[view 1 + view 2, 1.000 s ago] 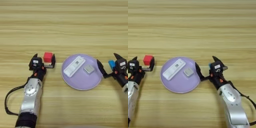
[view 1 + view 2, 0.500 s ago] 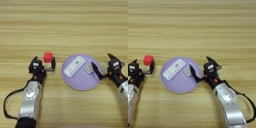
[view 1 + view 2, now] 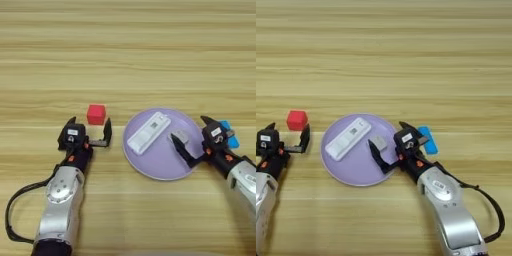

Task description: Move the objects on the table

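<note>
Though no writing can be read on anything here, the white device (image 3: 148, 132) shows small dark marks along its top face. The right gripper (image 3: 391, 148) is spread wide over the right edge of the purple plate (image 3: 348, 172); its lower finger (image 3: 379, 159) hovers above the plate at the grey block's left edge, and the upper finger sits at the plate's rim, so the block lies between them, not clamped. The plate, near the table's (image 3: 128, 55) front middle, holds the device, lying aslant on its left half, and the block on its right half. The blue bar (image 3: 427, 139) lies on the table just off the plate's right edge, beside the right gripper. The left gripper (image 3: 88, 133) is wide open and empty, just in front of the red cube (image 3: 96, 114), which stands on the table left of the plate.
</note>
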You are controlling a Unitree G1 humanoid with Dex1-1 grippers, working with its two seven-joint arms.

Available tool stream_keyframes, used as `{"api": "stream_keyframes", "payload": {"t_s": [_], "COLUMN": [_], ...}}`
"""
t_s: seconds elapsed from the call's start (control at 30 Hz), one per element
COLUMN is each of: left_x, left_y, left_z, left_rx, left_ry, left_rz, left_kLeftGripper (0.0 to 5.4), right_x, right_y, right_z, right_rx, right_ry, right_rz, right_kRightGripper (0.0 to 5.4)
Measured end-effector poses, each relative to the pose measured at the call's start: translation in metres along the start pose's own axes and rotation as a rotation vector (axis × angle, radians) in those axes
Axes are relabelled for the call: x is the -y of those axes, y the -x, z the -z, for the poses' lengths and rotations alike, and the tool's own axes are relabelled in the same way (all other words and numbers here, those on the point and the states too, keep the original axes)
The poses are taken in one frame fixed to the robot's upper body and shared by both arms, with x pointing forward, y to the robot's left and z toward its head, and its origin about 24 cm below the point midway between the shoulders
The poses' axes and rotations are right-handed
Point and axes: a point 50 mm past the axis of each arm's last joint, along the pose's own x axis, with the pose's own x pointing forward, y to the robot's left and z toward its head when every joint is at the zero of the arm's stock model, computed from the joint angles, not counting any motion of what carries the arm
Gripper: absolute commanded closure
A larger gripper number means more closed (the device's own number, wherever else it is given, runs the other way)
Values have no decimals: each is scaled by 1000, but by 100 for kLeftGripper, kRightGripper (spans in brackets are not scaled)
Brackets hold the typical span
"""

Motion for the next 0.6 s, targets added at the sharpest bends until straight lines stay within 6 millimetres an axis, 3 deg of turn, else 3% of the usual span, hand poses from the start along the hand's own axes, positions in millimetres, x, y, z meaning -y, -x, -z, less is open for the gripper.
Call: {"api": "stream_keyframes", "payload": {"t_s": [0.3,0.6], "left_x": [-1,0], "left_y": [3,5], "left_z": [-3,-5], "left_rx": [9,13], "left_ry": [-1,-2], "left_rz": [-5,-6], "left_kLeftGripper": [0,0], "right_x": [-12,-17], "right_y": [2,6], "right_z": [-8,-4], "right_rx": [2,-42], "right_ry": [32,29], "right_rz": [-60,-84], "right_kRightGripper": [3,3]}}
